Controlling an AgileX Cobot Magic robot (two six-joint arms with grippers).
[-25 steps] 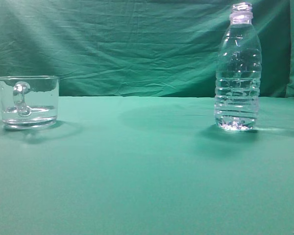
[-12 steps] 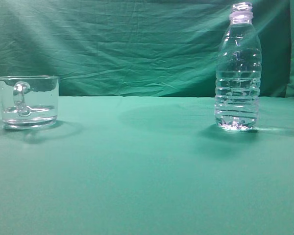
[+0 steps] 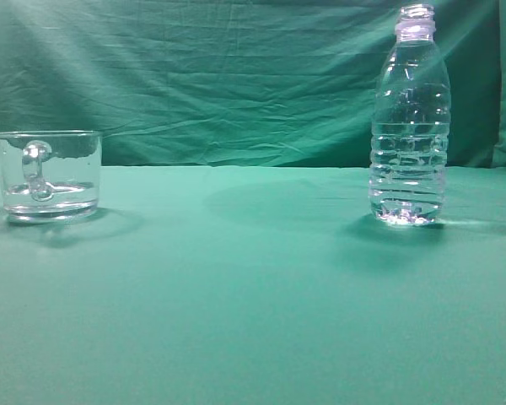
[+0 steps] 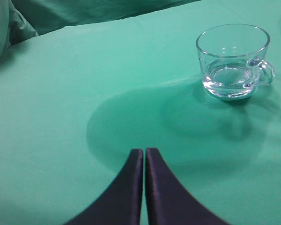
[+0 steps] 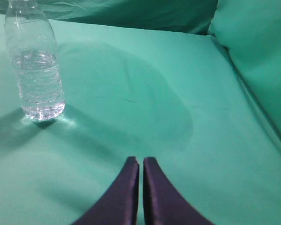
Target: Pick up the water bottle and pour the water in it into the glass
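Observation:
The water bottle (image 3: 410, 126) stands upright and uncapped on the right of the green table, with water (image 3: 409, 169) filling about its lower half. It also shows at the upper left of the right wrist view (image 5: 35, 65). The glass (image 3: 49, 175) is a short clear mug at the left with a little water in its base, handle facing the camera. It shows at the upper right of the left wrist view (image 4: 233, 61). My left gripper (image 4: 144, 151) is shut and empty, well short of the glass. My right gripper (image 5: 140, 160) is shut and empty, apart from the bottle. Neither gripper shows in the exterior view.
A green cloth covers the table (image 3: 253, 287) and hangs as a wrinkled backdrop (image 3: 219, 76) behind. Cloth folds rise at the right edge of the right wrist view (image 5: 257, 51) and the upper left of the left wrist view (image 4: 9, 23).

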